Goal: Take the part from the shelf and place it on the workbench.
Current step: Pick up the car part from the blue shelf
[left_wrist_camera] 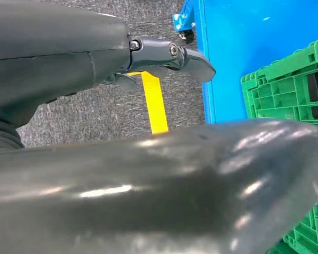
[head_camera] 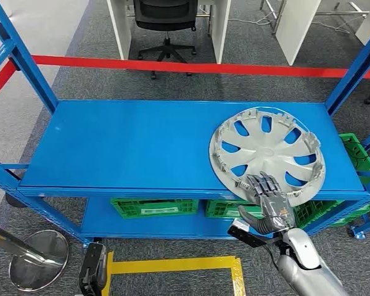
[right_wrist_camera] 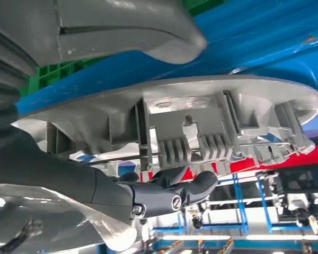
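Note:
A silver hubcap (head_camera: 267, 151) lies face down at the right end of the blue shelf's top board (head_camera: 127, 148), its near rim hanging over the front edge. My right hand (head_camera: 267, 203) is at that rim. Its fingers (right_wrist_camera: 169, 193) lie on the hubcap's top face, and the thumb (right_wrist_camera: 129, 26) sits below the rim with a strip of blue shelf showing between it and the hubcap (right_wrist_camera: 189, 116). My left hand (head_camera: 94, 271) hangs low at my left side with its fingers (left_wrist_camera: 169, 55) stretched out and nothing in them.
Green crates (head_camera: 155, 206) fill the lower shelf board, one close to my left hand (left_wrist_camera: 293, 90). Blue uprights (head_camera: 29, 68) stand at the shelf's corners. Yellow floor tape (head_camera: 174, 265), a stanchion base (head_camera: 39, 259) and red barrier tape (head_camera: 174, 65) surround it.

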You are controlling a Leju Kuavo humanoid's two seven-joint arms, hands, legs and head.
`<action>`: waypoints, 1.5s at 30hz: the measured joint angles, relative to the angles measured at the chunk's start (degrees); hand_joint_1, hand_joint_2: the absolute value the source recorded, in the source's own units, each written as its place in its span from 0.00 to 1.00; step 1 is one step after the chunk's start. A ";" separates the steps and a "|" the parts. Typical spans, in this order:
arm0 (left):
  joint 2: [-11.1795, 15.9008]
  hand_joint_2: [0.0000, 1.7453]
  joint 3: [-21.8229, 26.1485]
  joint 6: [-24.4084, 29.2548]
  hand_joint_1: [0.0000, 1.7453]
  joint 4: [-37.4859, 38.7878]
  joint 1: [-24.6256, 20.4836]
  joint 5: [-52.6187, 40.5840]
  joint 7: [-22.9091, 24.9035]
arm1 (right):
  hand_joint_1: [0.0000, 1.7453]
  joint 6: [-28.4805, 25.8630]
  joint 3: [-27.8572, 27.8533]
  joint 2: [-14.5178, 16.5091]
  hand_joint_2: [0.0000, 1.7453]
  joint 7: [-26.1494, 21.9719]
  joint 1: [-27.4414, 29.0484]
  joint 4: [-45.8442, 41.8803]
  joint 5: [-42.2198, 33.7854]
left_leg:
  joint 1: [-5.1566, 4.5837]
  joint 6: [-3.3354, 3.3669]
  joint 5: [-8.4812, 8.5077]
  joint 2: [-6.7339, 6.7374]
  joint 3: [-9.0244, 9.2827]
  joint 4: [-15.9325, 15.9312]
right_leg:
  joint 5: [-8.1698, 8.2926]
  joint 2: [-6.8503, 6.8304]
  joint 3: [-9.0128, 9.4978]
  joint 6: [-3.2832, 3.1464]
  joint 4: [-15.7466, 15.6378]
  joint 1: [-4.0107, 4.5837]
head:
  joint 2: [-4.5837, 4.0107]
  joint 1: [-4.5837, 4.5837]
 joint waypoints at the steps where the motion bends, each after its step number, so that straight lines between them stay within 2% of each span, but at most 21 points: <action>1: 0.00 0.00 0.00 -0.02 0.00 0.00 0.00 -0.08 0.00 | 0.00 0.19 -0.06 0.01 1.00 -0.24 -0.22 0.30 -0.12 | 0.00 0.00 0.00 0.00 0.01 0.00 | 0.00 0.01 0.01 0.00 0.00 0.00 | 0.00 0.01; 8: -0.03 0.00 0.00 -0.09 0.00 0.00 -0.01 -0.96 0.01 | 0.00 -0.58 -0.30 0.62 1.00 -0.63 -2.03 3.19 0.59 | -0.01 0.00 0.00 0.01 0.06 0.00 | 0.03 0.03 0.06 0.02 -0.01 -0.01 | 0.00 0.01; 15: -0.04 0.00 0.01 -0.10 0.00 0.00 -0.04 -2.00 0.25 | 0.00 -2.17 0.55 1.01 1.00 4.40 -3.33 5.71 8.00 | 0.00 -0.01 0.01 0.02 0.12 0.00 | 0.05 0.05 0.09 0.02 -0.01 0.00 | -0.01 0.01; 20: -0.04 0.00 0.02 -0.10 0.00 0.00 -0.10 -2.07 0.52 | 0.00 -2.33 1.16 0.98 1.00 5.88 -4.32 7.17 10.16 | 0.00 -0.01 0.01 0.02 0.16 0.00 | 0.08 0.07 0.11 0.02 -0.01 0.00 | 0.00 0.01; 24: -0.04 0.00 0.04 -0.05 0.00 0.00 -0.13 -2.15 0.56 | 1.00 -2.99 1.70 0.98 1.00 7.22 -4.78 8.07 11.90 | 0.00 -0.01 0.02 0.03 0.16 0.00 | 0.10 0.09 0.11 0.04 -0.01 0.00 | -0.01 0.01; 31: -0.04 0.00 0.05 0.00 0.00 0.00 -0.23 -2.61 0.55 | 1.00 -2.89 1.94 0.98 1.00 7.13 -5.51 8.69 12.10 | 0.00 0.00 0.02 0.08 0.21 0.00 | 0.11 0.12 0.13 0.04 -0.01 0.00 | 0.00 0.01; 45: -0.02 0.00 0.05 0.29 0.00 0.00 -0.23 -3.86 0.56 | 1.00 -2.91 1.56 0.98 1.00 3.27 -5.87 8.74 8.37 | 0.01 0.00 0.00 0.13 0.49 0.00 | 0.09 0.18 0.04 0.04 -0.07 0.01 | -0.01 0.01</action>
